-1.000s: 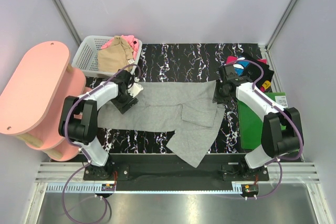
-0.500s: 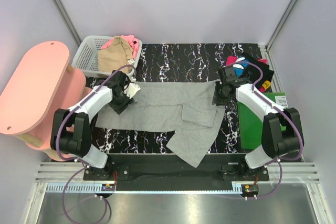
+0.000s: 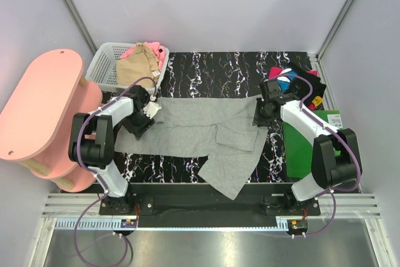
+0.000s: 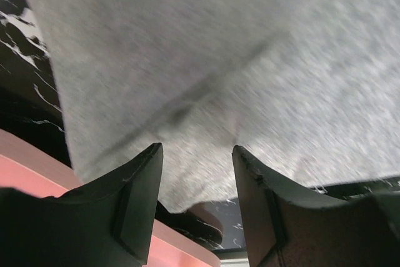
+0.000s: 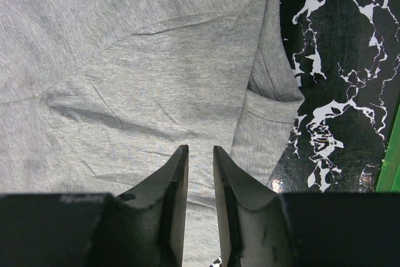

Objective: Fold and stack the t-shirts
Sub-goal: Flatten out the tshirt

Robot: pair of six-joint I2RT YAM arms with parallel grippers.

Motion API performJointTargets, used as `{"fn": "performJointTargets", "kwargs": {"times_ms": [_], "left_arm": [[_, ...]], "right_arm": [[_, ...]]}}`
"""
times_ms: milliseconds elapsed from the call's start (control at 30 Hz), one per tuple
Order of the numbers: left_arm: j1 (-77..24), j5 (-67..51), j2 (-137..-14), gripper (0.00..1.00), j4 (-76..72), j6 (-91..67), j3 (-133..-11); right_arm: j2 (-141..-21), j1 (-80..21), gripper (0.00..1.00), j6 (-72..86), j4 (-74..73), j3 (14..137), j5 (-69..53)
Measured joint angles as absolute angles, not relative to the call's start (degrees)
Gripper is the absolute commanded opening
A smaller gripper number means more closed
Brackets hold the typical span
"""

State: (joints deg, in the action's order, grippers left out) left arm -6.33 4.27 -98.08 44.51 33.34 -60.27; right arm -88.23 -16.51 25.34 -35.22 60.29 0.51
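The large light-grey t-shirt (image 3: 194,123) lies spread on the black marbled table, with one part hanging toward the front edge. My left gripper (image 3: 144,117) is at its left end. In the blurred left wrist view its jaws (image 4: 196,148) stand wide apart over the shirt's edge (image 4: 219,60), holding nothing. My right gripper (image 3: 258,114) is at the shirt's right end. Its jaws (image 5: 200,148) stand a narrow gap apart above flat grey cloth (image 5: 125,60) beside a sleeve. A tan t-shirt (image 3: 134,68) and a pink t-shirt (image 3: 156,51) lie in the basket. The black printed t-shirt (image 3: 294,80) lies at the back right.
The white lattice basket (image 3: 103,67) stands at the back left. A pink two-tier shelf (image 3: 44,104) stands left of the table and shows in the left wrist view (image 4: 19,182). The green board (image 3: 300,145) lies at the right edge.
My left gripper has moved left to the shirt's left end, and that end of the cloth has not visibly moved. The right gripper has barely moved.
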Motion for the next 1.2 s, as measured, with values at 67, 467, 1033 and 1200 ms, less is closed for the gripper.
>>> {"fn": "performJointTargets", "kwargs": {"times_ms": [67,467,1033,1200], "left_arm": [[-5.8,4.3,-99.7,0.53,44.5,33.3,-61.9],[-5.6,3.2,-101.2,0.52,44.1,33.0,-65.1],[-5.6,1.9,-104.1,0.29,44.3,31.4,-67.2],[-5.6,1.8,-104.1,0.19,44.5,31.2,-67.4]], "right_arm": [[-88.2,-16.5,0.29,25.4,-35.2,60.2,0.5],[-88.2,-16.9,0.27,25.4,-34.9,59.2,0.4],[-88.2,-17.0,0.38,26.8,-33.8,52.3,0.3],[-89.4,-17.6,0.38,27.5,-32.4,51.5,-0.8]]}}
